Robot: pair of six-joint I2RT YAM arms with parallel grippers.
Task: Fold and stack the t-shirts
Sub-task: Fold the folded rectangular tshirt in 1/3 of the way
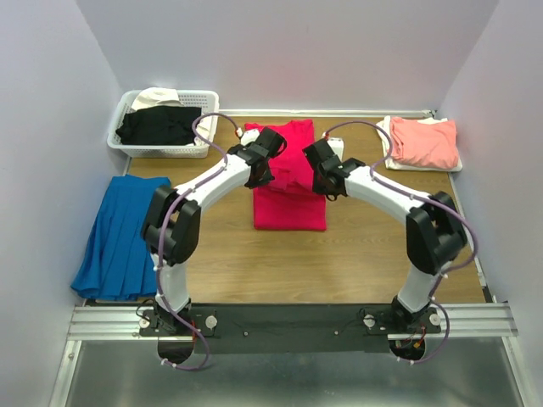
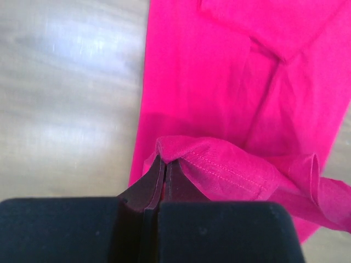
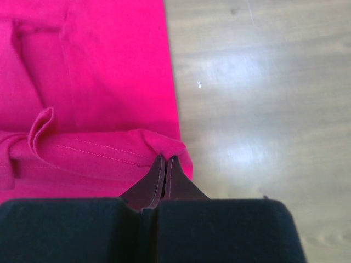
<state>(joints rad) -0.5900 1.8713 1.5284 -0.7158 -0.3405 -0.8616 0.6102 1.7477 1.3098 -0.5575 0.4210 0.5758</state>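
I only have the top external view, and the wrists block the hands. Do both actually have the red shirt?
Observer: Yes for the left hand. The left wrist view shows it shut on a corner of the stitched hem of the red shirt.
Operator: Right one?
Observer: The right hand is shut on the hem's other corner, next to bare table.
Operator: Hem flat between them?
Observer: No, a small raised pleat stands up in it between the hands. It shows in both wrist views.
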